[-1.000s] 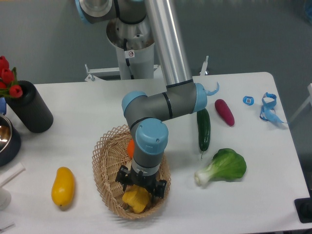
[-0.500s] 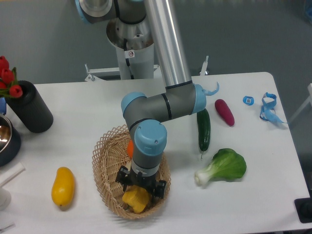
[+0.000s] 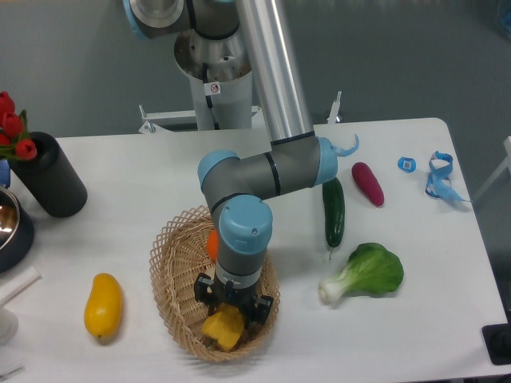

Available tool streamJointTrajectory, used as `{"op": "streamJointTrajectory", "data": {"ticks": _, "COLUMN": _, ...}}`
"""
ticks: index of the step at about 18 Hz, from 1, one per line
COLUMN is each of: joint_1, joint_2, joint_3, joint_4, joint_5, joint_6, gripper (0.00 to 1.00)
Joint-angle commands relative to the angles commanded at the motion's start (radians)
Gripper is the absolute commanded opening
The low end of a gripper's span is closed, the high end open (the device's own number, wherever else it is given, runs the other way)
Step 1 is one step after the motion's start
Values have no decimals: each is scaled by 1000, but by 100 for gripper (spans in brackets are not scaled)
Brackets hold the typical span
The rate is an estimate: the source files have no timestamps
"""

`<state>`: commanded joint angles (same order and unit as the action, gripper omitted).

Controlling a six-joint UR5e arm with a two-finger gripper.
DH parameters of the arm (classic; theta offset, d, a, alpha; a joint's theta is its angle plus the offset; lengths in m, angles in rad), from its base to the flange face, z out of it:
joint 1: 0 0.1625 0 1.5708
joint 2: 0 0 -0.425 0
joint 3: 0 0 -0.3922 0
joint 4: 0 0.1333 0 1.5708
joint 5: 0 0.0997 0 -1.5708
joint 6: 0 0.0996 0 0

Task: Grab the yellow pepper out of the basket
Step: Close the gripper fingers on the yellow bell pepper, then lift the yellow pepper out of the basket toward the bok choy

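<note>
Claw (image 3: pixel 228 313) down inside basket (image 3: pixel 169 263), fingers (image 3: pixel 259 306) straddling pepper (image 3: pixel 223 326) at near end; jaws drawn in against its sides, seemingly clamped, though contact partly hidden by wrist. Pepper low in basket, not clearly lifted off the wicker. Something orange tucked behind wrist, mostly hidden.

Left to right across table: red flowers (image 3: pixel 11 126) in black vase (image 3: pixel 51 173) at far left, dark bowl (image 3: pixel 11 226) below; yellow oval fruit (image 3: pixel 104 305) just left of basket, apart from it; cucumber (image 3: pixel 334 211) right of basket; bok choy (image 3: pixel 368 273) nearer front; purple eggplant (image 3: pixel 367 183) beyond; blue bits (image 3: pixel 438 177) at far right.

Step in hand, by judgement: grasp closing or just made. Next move calls for straight vertical lift, keeping clear of looped rim; glossy lobed skin likely slippery, so firm grip before rising.

Arm pose: upper link slanting down from base at rear, elbow above basket's far rim, wrist turned mostly down, tool slightly tilted.
</note>
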<state>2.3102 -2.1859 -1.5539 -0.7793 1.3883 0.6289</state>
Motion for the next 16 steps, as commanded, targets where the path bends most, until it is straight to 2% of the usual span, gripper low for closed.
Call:
{"op": "streamJointTrajectory", "data": {"ticks": 4, "joint_1": 2, "joint_2": 5, "joint_3": 2, "joint_4": 0, "joint_5": -2, "joint_6": 3, "gripper": 59}}
{"op": "streamJointTrajectory", "data": {"ticks": 10, "joint_1": 2, "joint_2": 23, "joint_3": 0, "joint_4": 0, "joint_5": -6, "joint_6": 3, "gripper": 59}}
{"op": "streamJointTrajectory", "data": {"ticks": 16, "joint_1": 15, "joint_2": 104, "joint_3": 6, "joint_4": 0, "joint_5": -6, "joint_6": 9, "gripper": 59}}
